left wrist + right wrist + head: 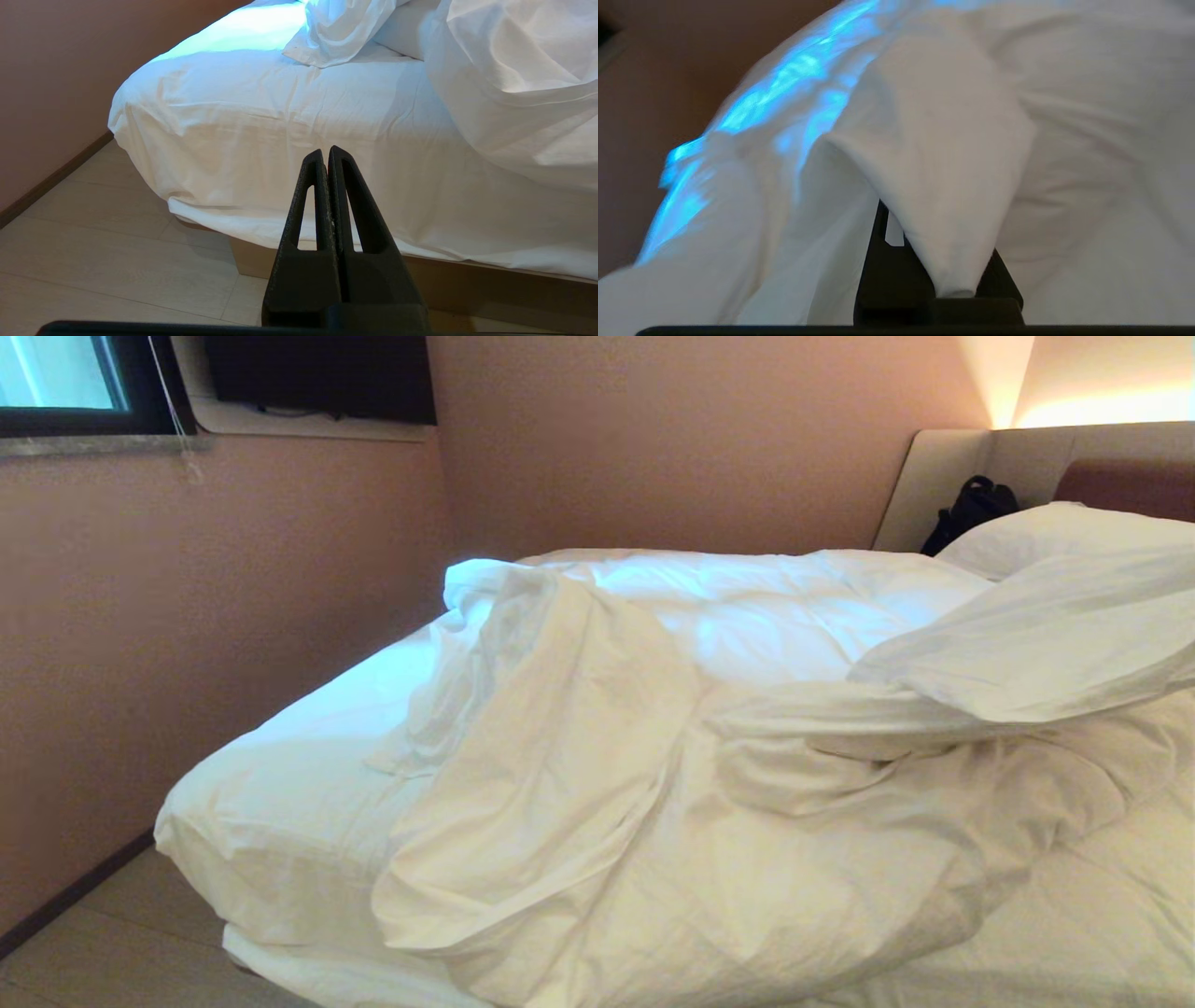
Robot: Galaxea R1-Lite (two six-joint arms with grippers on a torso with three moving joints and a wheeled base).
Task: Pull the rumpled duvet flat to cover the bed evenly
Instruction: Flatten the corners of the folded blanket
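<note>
The white duvet (653, 756) lies rumpled in a heap across the middle and near side of the bed (280, 784), leaving the sheeted foot corner bare. At the right, a fold of the duvet (1046, 635) stands raised above the rest. Neither gripper shows in the head view. In the right wrist view my right gripper (896, 266) is shut on a bunched fold of the duvet (943, 140), which drapes over and hides its fingertips. My left gripper (325, 151) is shut and empty, parked low in front of the bed's corner (280, 130).
Beyond the duvet, a white pillow (1055, 537) and a black bag (971, 509) lie by the beige headboard (943, 476). A pink wall (187, 616) runs close along the bed's far side. Tiled floor (117, 261) and the wooden base (467, 284) lie below the mattress.
</note>
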